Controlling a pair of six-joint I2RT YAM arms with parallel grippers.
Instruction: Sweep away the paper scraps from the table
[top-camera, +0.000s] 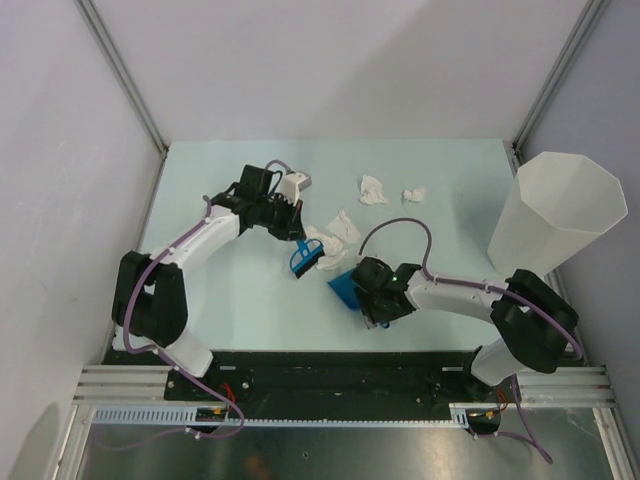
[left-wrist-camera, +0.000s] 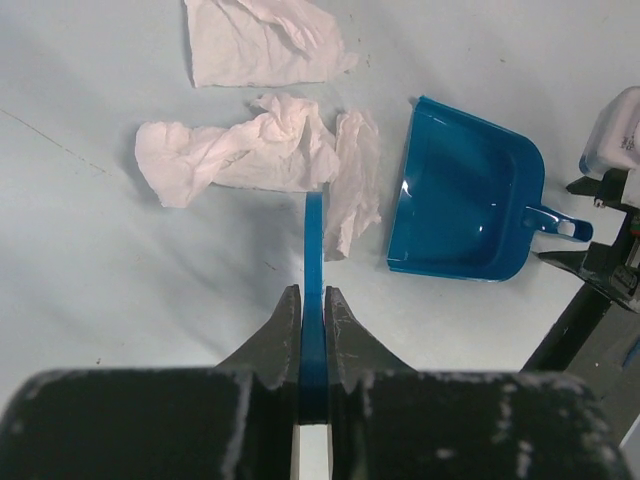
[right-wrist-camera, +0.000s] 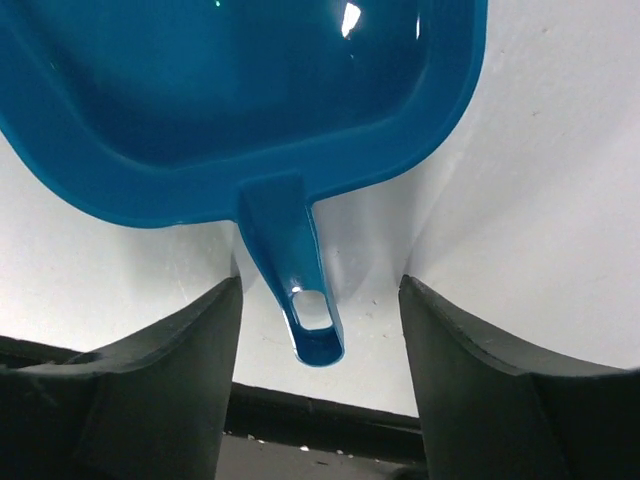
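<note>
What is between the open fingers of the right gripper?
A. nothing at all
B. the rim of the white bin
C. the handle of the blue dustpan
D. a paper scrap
C: in the right wrist view the dustpan handle lies between the fingers of the right gripper, with a gap on each side.

Your left arm (top-camera: 195, 245) and right arm (top-camera: 450, 293) share 1 look: white link shells between bulky black joint housings. A purple cable (top-camera: 400, 222) runs along each. The left end effector (left-wrist-camera: 312, 300) has 2 black fingers (left-wrist-camera: 265, 350), scuffed with pale specks; the right end effector (right-wrist-camera: 320, 340) has 2 broad matte black fingers (right-wrist-camera: 170, 390). A white block (top-camera: 292, 184) sits on your left wrist.
</note>
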